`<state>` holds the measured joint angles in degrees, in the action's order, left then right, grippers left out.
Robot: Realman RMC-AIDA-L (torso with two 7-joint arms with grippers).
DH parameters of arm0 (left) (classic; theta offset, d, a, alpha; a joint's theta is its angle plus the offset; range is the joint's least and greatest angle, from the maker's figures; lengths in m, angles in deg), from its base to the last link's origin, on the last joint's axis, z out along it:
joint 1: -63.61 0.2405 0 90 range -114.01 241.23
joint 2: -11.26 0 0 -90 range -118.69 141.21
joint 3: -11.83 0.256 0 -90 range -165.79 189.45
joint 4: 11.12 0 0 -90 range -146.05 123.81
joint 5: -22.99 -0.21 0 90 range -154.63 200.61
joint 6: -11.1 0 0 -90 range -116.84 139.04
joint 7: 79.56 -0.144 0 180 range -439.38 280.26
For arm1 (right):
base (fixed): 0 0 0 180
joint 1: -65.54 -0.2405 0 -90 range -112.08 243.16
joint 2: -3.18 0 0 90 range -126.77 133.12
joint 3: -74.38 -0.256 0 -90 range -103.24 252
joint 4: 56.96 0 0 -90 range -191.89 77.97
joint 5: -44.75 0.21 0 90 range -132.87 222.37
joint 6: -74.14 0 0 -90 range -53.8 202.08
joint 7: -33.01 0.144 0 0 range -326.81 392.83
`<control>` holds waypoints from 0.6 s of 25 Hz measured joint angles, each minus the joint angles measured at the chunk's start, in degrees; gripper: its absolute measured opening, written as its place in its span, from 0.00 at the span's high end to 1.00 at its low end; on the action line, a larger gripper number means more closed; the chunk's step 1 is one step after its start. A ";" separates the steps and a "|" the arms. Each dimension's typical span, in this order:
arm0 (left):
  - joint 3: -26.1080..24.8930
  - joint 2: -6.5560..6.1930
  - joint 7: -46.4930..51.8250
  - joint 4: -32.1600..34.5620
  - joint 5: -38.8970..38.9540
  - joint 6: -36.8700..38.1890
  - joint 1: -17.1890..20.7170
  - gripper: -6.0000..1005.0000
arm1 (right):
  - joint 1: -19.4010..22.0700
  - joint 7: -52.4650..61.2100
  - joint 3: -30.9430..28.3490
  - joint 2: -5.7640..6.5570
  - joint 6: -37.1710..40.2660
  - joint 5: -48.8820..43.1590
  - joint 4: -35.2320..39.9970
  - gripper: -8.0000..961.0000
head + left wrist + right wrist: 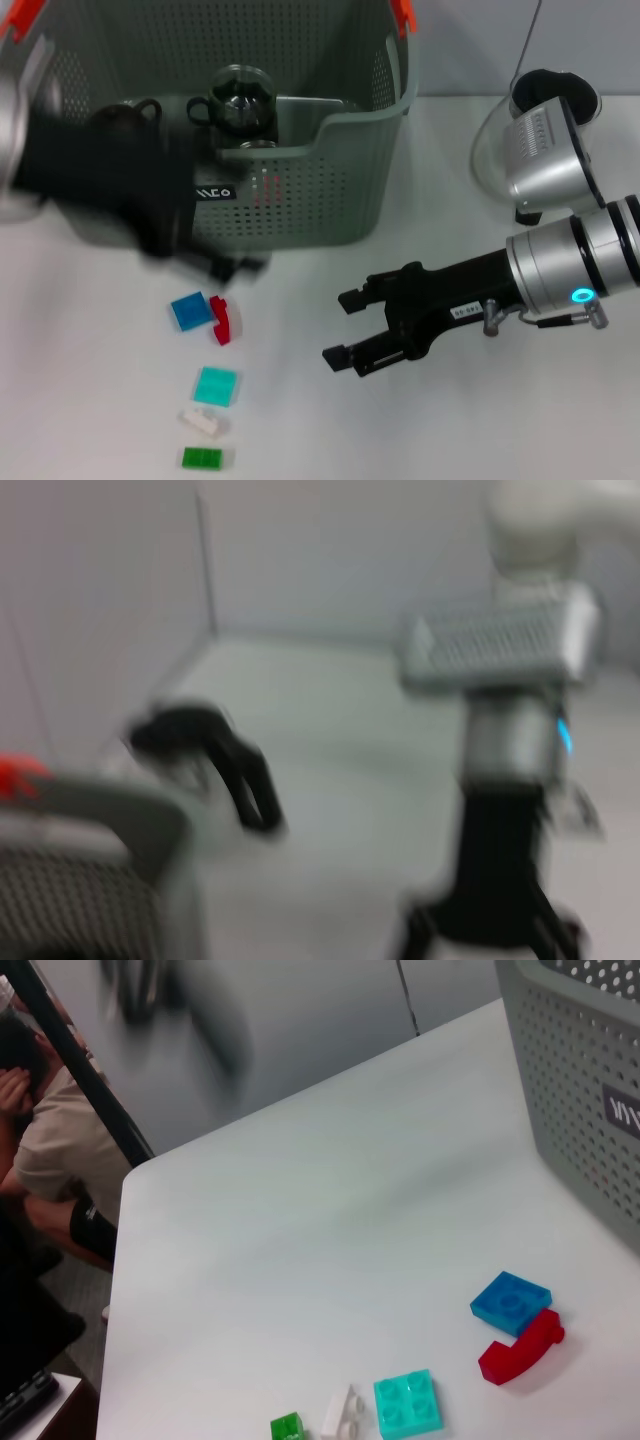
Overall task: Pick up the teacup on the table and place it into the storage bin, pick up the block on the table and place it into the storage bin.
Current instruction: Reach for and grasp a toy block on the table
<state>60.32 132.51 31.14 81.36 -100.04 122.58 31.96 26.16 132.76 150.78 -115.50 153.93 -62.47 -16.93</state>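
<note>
looks like the teacup half is basically done: the dark glass teacup (pixel 240 100) sits inside the storage bin (pixel 340 190), near the bin's front wall on the robot's left half, and the bin itself stands at the far edge of the surface (pixel 420 430). the block half hasn't started as far as i can see. five small blocks are lying on the surface in front of the bin, toward its near left part: a blue block (pixel 188 311) touching a red block (pixel 222 320), then closer to the near edge a teal block (pixel 216 385), a white block (pixel 203 421) and a green block (pixel 203 458). none of them is in the bin or in a gripper. the right gripper (pixel 345 327) hovers low over the surface to the right of that row, well apart from every block, pointing toward them with its fingers spread wide and nothing between them. the left gripper (pixel 215 262) is a dark smear just in front of the bin's front wall, over the surface above the blue and red pair, and i honestly cannot tell whether it's open or closed, or holding anything. my guess is the left arm takes a block next, but that's just a guess.
</note>
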 joint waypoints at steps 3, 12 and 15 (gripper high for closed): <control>8.33 1.48 -3.95 4.04 -6.26 -0.57 6.30 0.04 | 0.06 0.00 -0.28 -0.10 -0.08 -0.01 0.00 0.07; 21.40 2.97 1.01 -3.33 -27.08 -13.50 7.38 0.04 | 0.09 0.05 -0.38 -0.30 -0.17 -0.05 -0.13 0.07; 23.21 3.03 3.82 -6.40 -30.28 -17.08 6.05 0.04 | 0.08 0.07 -0.38 -0.31 -0.15 -0.13 -0.51 0.07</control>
<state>83.52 135.54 34.96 74.96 -130.32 105.50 38.00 26.24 132.83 150.40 -115.81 153.79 -62.60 -17.45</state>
